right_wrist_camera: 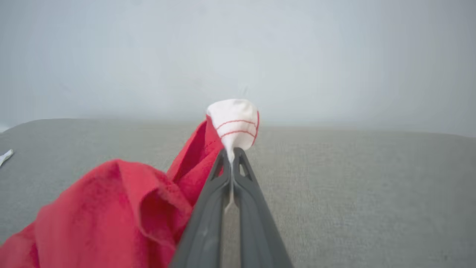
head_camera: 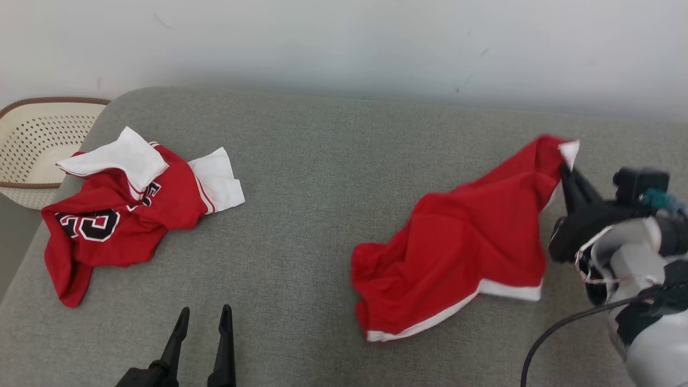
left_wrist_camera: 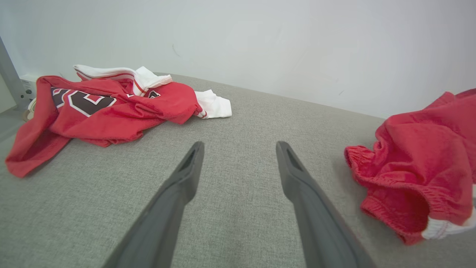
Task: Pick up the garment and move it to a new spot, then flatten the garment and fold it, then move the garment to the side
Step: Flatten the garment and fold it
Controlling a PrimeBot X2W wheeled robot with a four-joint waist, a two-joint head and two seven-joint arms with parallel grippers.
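The garment [head_camera: 462, 236] is a pair of red shorts with white trim, lying crumpled on the right of the grey cushioned surface [head_camera: 322, 161]. My right gripper [head_camera: 565, 172] is shut on its far white-trimmed corner, which is lifted slightly. In the right wrist view the right gripper [right_wrist_camera: 232, 152] pinches the white hem, and the garment [right_wrist_camera: 111, 208] trails down to the left. My left gripper [head_camera: 204, 314] is open near the front edge, holding nothing. The left wrist view has the left gripper [left_wrist_camera: 240, 147] over bare fabric surface, with the garment [left_wrist_camera: 420, 160] off to its right.
A second crumpled red and white jersey [head_camera: 123, 215] [left_wrist_camera: 104, 111] with black lettering lies at the left. A cream perforated basket [head_camera: 32, 140] stands beyond the surface's left edge. A pale wall runs along the back.
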